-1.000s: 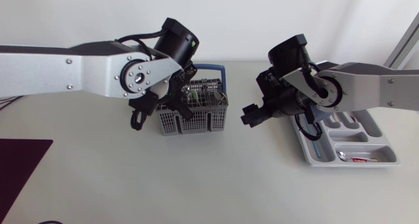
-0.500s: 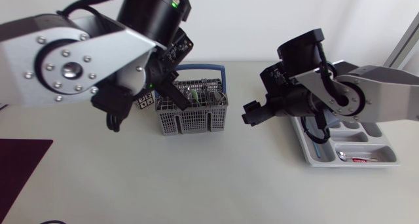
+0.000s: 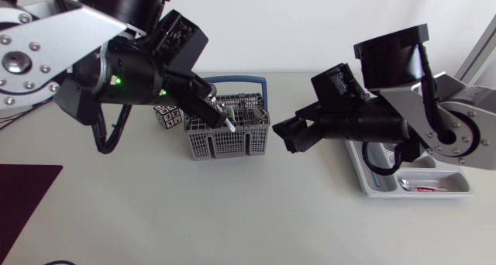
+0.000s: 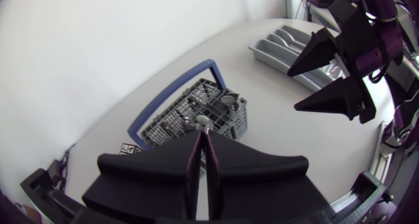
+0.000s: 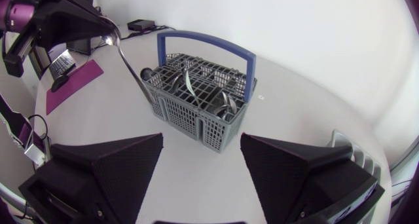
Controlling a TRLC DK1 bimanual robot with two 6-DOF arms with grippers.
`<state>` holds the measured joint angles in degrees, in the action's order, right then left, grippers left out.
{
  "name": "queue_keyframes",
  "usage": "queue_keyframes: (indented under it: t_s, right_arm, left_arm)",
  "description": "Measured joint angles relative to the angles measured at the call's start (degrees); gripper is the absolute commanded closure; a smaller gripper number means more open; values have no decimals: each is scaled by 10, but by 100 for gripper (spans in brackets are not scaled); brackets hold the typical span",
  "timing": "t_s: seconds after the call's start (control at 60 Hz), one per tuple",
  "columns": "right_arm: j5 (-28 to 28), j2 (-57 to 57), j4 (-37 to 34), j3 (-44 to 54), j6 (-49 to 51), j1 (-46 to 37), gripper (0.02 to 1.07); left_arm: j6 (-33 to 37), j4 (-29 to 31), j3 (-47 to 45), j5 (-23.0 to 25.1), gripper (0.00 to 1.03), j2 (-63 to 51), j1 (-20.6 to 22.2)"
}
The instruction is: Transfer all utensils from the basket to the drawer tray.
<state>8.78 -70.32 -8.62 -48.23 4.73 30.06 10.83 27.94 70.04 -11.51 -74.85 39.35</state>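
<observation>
The grey wire basket (image 3: 232,141) with a blue handle stands mid-table with several utensils upright in it. My left gripper (image 3: 211,106) hangs above its left side, shut on a silver utensil (image 3: 226,122) that slants down over the basket. The right wrist view shows that utensil (image 5: 129,63) lifted clear beside the basket (image 5: 196,96). In the left wrist view the shut fingers (image 4: 190,152) point down at the basket (image 4: 170,112). My right gripper (image 3: 291,137) stands open and empty to the right of the basket, between it and the grey drawer tray (image 3: 457,180).
A spoon (image 3: 406,185) and a red-handled piece (image 3: 431,189) lie in the tray's front compartment. A black-and-white patterned cube (image 3: 166,116) sits left of the basket. A dark purple mat (image 3: 23,191) covers the table's front left corner.
My left arm has risen from the basket toward the camera, taking the silver utensil up with it. My right arm has lifted and shifted slightly, its gripper still open.
</observation>
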Motion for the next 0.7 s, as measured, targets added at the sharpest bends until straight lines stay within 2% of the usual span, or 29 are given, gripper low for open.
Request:
queue_keyframes:
  t_s: [0.167,0.333,0.45,0.7]
  right_arm:
    - [4,4,15,13,0,38,21]
    - [4,3,16,16,0,68,22]
    - [4,-2,16,14,0,82,22]
    - [-15,-40,34,8,16,111,47]
  left_arm:
    - [-21,28,0,133,100,-28,-31]
    - [-30,64,8,232,100,-66,-54]
    - [-34,81,24,273,100,-84,-65]
    - [-36,104,56,304,100,-101,-67]
